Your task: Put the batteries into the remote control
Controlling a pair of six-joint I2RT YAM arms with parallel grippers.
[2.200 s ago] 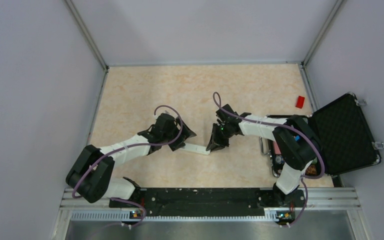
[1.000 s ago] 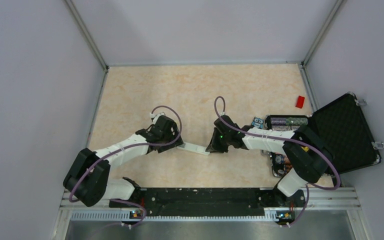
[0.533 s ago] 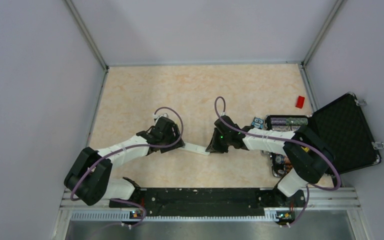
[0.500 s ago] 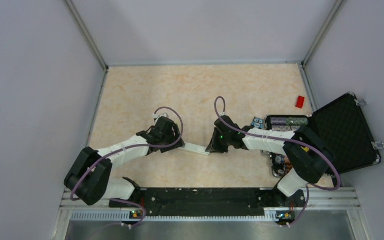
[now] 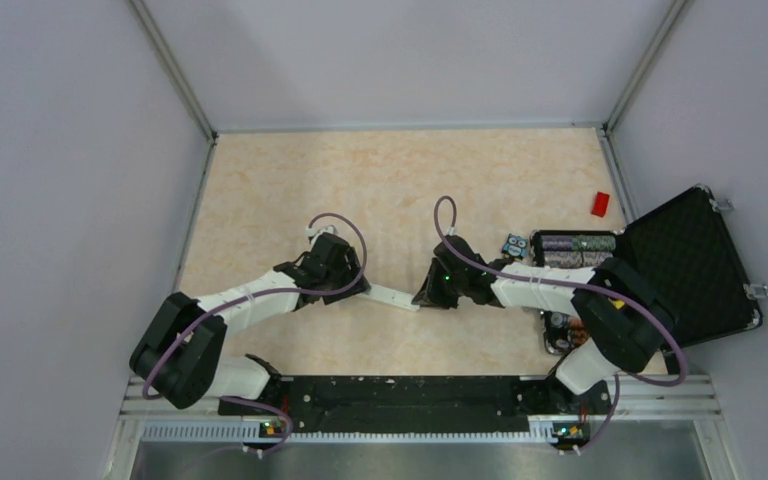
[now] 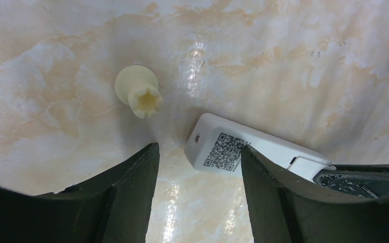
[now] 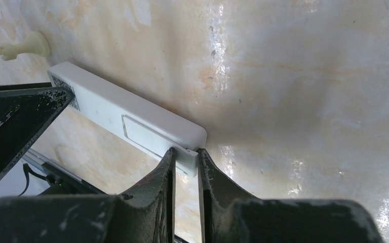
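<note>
From above, the remote control (image 5: 392, 296) lies flat on the marbled table (image 5: 360, 190), near the middle, between the two arms. The left gripper (image 5: 352, 288) sits at its left end and the right gripper (image 5: 425, 295) at its right end. An open black case (image 5: 695, 265) stands at the table's right edge, with striped chip rolls (image 5: 572, 243) inside it and a small red block (image 5: 600, 204) further back.

In the left wrist view, the left gripper (image 6: 198, 152) has its jaws wide, straddling the end of the remote control (image 6: 233, 147) that carries a QR label (image 6: 223, 148). The right-hand finger (image 6: 273, 192) is against the remote's side. The other finger is apart from it, with bare table between. A cream lump (image 6: 138, 91) lies on the table just beyond that end.

In the right wrist view, the right gripper (image 7: 185, 157) has its jaws narrow, pinching a thin white edge at the near end of the remote control (image 7: 131, 119). The remote lies back side up, showing a rectangular cover outline. The cream lump (image 7: 23, 46) shows past its far end.
</note>
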